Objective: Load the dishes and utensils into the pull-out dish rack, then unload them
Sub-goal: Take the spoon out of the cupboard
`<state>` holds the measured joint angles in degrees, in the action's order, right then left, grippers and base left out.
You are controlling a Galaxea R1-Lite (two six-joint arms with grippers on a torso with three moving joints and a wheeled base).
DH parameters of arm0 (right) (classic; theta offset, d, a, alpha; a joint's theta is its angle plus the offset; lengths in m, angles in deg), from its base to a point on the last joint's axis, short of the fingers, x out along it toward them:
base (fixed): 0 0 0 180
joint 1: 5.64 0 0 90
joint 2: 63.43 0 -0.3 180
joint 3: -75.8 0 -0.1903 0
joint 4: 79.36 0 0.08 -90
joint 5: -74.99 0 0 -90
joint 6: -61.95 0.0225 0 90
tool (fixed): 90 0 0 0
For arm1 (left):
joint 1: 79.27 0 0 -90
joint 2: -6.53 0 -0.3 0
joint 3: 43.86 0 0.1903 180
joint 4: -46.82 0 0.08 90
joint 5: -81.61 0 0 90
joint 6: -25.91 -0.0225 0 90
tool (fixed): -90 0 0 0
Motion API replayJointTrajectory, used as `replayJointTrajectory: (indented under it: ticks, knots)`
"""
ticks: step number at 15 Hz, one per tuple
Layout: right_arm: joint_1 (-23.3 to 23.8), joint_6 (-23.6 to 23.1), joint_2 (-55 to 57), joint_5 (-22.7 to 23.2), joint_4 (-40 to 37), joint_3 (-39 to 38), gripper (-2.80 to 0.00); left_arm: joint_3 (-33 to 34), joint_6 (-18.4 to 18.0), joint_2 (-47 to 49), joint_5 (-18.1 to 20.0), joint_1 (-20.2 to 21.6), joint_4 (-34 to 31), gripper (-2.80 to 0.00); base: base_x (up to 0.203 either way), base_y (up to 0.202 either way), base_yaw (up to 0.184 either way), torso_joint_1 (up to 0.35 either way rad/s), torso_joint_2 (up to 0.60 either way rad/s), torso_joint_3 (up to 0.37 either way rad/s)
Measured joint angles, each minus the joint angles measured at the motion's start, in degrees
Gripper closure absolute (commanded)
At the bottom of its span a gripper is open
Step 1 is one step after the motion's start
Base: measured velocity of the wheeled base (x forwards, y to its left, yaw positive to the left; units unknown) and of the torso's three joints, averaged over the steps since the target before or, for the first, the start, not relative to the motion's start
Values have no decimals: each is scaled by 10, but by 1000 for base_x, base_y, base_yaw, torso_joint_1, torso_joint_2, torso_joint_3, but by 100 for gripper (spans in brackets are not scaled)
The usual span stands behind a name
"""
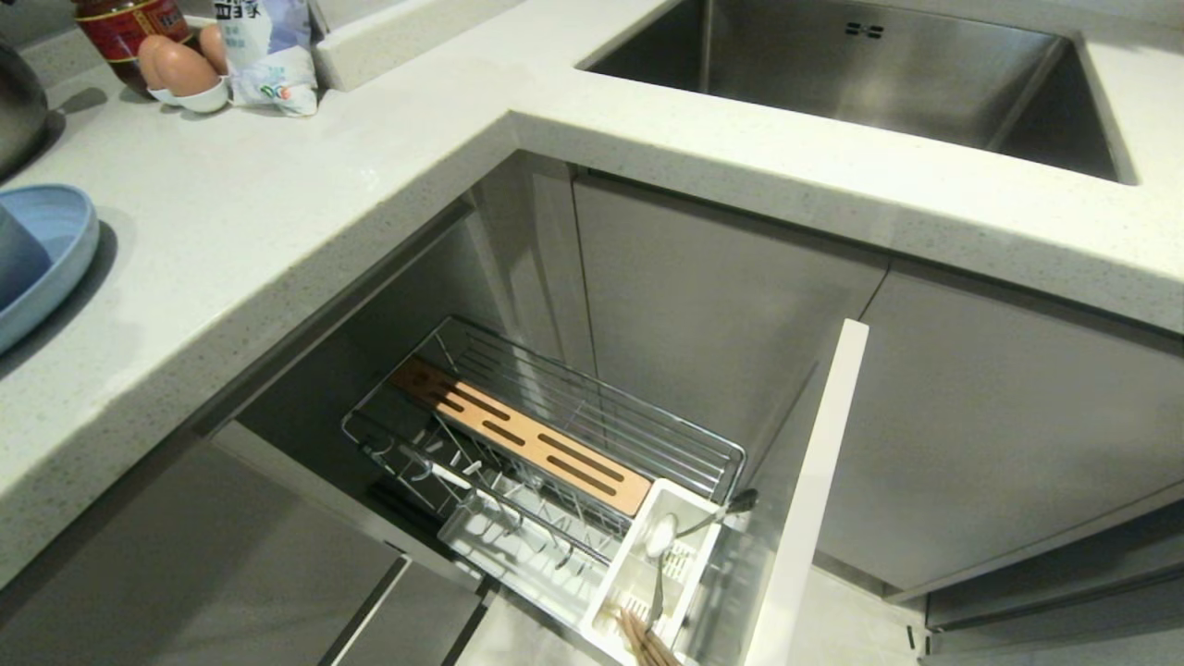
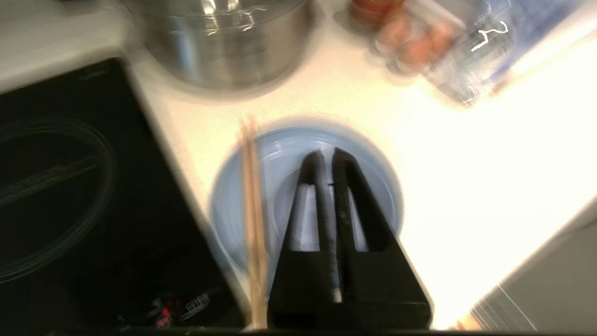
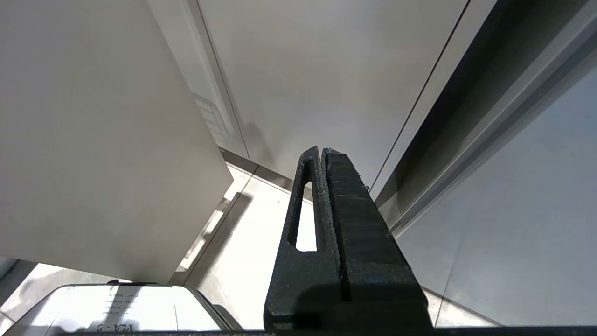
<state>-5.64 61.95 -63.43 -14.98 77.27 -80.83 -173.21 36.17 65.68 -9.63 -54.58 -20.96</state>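
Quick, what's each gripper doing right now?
Left gripper: shut, holding nothing, above the blue plate.
Right gripper: shut, empty, parked by the cabinet fronts.

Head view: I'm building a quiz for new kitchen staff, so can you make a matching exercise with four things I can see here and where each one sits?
Things:
1. spoon
2. blue plate
3. eggs
4. wooden strip

Places:
A. in a small white holder at the back of the counter
B. lying along the wire rack
C. in the white caddy at the rack's end
D. on the counter, at the left edge of the view

Pairs: 1-C, 2-D, 3-A, 4-B
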Motion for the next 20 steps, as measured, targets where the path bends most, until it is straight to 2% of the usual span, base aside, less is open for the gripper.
replayJointTrajectory:
  ticks: [3,4,6,11,14,17,19,20]
  knots:
    - [0,0,0,0,0,0,0,-40,98,41,0,-93,33,0,0,0,0,0,0,0]
    - [0,0,0,0,0,0,0,-43,130,54,1,-138,34,0,0,0,0,0,0,0]
    - [0,0,0,0,0,0,0,-43,160,79,0,-240,33,0,0,0,0,0,0,0]
    - [0,0,0,0,0,0,0,-21,175,155,-17,-474,-2,0,0,0,0,0,0,0]
    - [0,0,0,0,0,0,0,2,179,211,-59,-604,-28,0,0,0,0,0,0,0]
    - [0,0,0,0,0,0,0,32,179,269,-119,-693,-40,0,0,0,0,0,0,0]
    - [0,0,0,0,0,0,0,43,179,313,-149,-725,-68,0,0,0,0,0,0,0]
    - [0,0,0,0,0,0,0,45,179,337,-159,-737,-83,-280,0,0,0,0,0,0]
